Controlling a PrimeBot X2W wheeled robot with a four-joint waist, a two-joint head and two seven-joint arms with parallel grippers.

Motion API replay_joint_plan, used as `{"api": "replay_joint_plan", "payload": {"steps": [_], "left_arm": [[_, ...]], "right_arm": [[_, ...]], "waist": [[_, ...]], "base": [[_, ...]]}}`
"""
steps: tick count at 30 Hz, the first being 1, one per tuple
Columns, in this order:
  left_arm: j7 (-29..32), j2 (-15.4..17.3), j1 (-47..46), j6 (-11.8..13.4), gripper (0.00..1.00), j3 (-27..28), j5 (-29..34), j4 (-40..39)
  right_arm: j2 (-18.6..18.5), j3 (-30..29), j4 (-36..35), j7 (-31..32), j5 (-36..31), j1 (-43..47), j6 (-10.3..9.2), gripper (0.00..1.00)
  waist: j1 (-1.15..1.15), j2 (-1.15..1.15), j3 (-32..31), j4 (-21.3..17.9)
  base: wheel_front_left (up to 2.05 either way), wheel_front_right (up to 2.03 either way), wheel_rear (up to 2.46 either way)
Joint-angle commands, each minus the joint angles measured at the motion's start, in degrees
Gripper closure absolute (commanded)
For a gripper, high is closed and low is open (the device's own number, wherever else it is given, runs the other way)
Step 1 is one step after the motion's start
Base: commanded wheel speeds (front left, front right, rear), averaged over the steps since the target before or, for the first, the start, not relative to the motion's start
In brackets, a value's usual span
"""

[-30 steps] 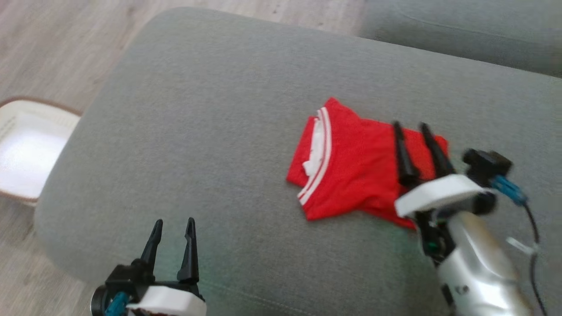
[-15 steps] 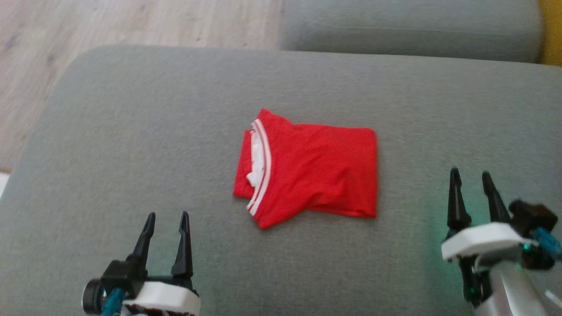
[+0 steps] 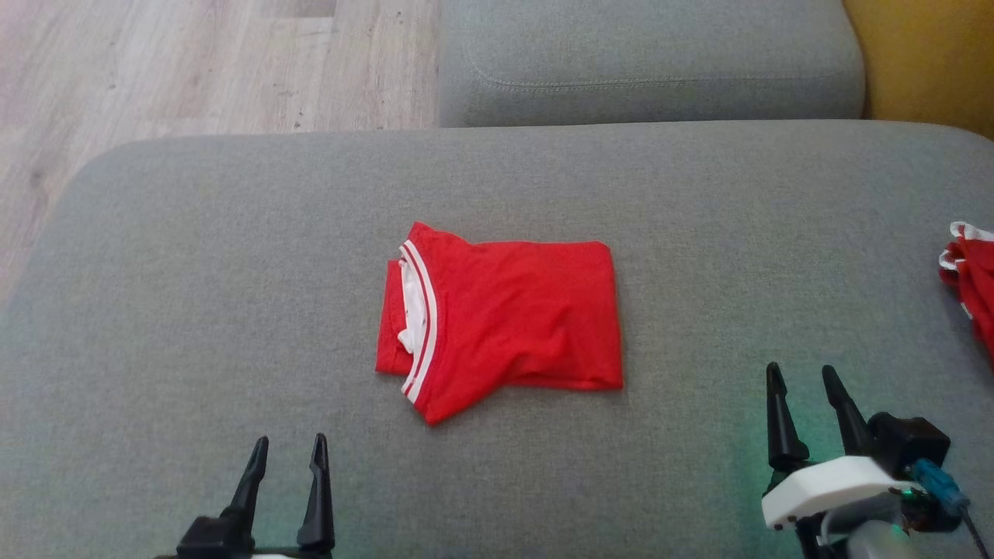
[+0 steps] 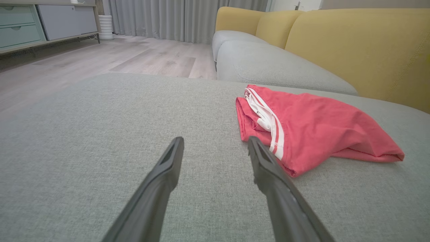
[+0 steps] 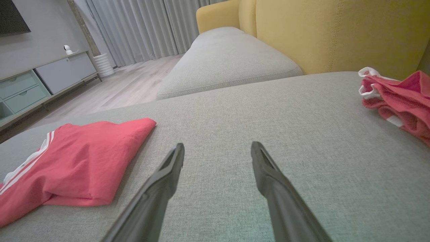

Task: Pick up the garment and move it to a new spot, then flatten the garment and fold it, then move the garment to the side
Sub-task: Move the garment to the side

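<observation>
Garment (image 3: 505, 318): red with white-striped trim, folded, lying flat mid seat cushion (image 3: 194, 272). Left gripper (image 3: 290, 442) is at its 7 o'clock and right gripper (image 3: 801, 371) at 4 o'clock. Both are off the cloth, jaws spread, holding nothing. Bare cushion all round, widest toward 9 o'clock up to the rounded edge; wood floor (image 3: 155, 62) beyond at 10–11. Second red cloth (image 3: 971, 287) bunched at 3 o'clock, well apart. Yellow backrest (image 3: 924, 54) at 1.

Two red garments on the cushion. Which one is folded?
The garment in the middle of the grey cushion: a flat rectangle with white stripes at one end. The other garment, far to the robot's right, lies bunched up.
</observation>
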Motion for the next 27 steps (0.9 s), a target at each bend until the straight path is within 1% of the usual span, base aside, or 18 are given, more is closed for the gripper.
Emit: {"api": "replay_joint_plan", "payload": {"steps": [1,9,12,15,18,21,22,23,27], "left_arm": [[-0.47,0.18,-1.48,0.32,0.00,1.31,0.41,-1.89],[-0.47,0.18,-2.31,-0.02,0.00,0.41,0.40,-1.97],[-0.47,0.18,-3.08,-0.26,0.00,-0.37,-0.10,-1.91],[-0.47,0.18,-4.35,-0.08,0.00,-0.86,-1.80,-2.12],[-0.47,0.18,-5.21,-0.61,0.00,-2.61,-1.54,-1.74],[-0.47,0.18,-5.63,-0.63,0.00,-3.61,-1.78,-1.14],[-0.47,0.18,-5.70,-0.60,0.00,-3.73,-2.10,-0.88],[-0.47,0.18,-5.68,-0.50,0.00,-3.73,-2.70,-0.61],[-0.47,0.18,-5.53,-0.51,0.00,-3.78,-2.98,-0.32]], "right_arm": [[-0.25,1.77,-1.90,-0.37,0.24,-1.16,-0.04,0.00],[-0.25,3.04,-1.62,-0.37,1.57,-1.89,-0.04,0.00],[-0.25,5.30,0.01,-0.37,2.39,-3.67,-0.04,0.00],[-0.25,7.52,3.01,-0.37,4.05,-7.47,-0.04,0.00],[-0.25,9.15,7.17,-0.37,5.29,-12.12,-0.04,0.00],[-0.25,9.62,12.28,-0.37,5.90,-16.32,-0.04,0.00],[-0.25,9.40,14.33,-0.37,5.97,-17.43,-0.04,0.00],[-0.25,8.87,18.99,-0.37,5.78,-19.39,-0.04,0.00],[-0.25,7.88,28.08,-0.37,5.34,-22.35,-0.04,0.00]], "waist": [[0.01,0.00,-0.07,0.10],[0.01,0.00,0.78,1.94],[0.01,0.00,2.54,3.65],[0.01,0.00,4.66,6.36],[0.01,0.00,6.40,9.35],[0.01,0.00,7.58,12.32],[0.01,0.00,7.85,13.23],[0.01,0.00,8.23,14.58],[0.01,0.00,8.74,15.92]], "base": [[0.00,0.00,0.00],[0.00,0.00,0.00],[0.00,0.00,0.00],[0.00,0.00,0.00],[0.00,0.00,0.00],[0.00,0.00,0.00],[0.00,0.00,0.00],[0.00,0.00,0.00],[0.00,0.00,0.00]]}}
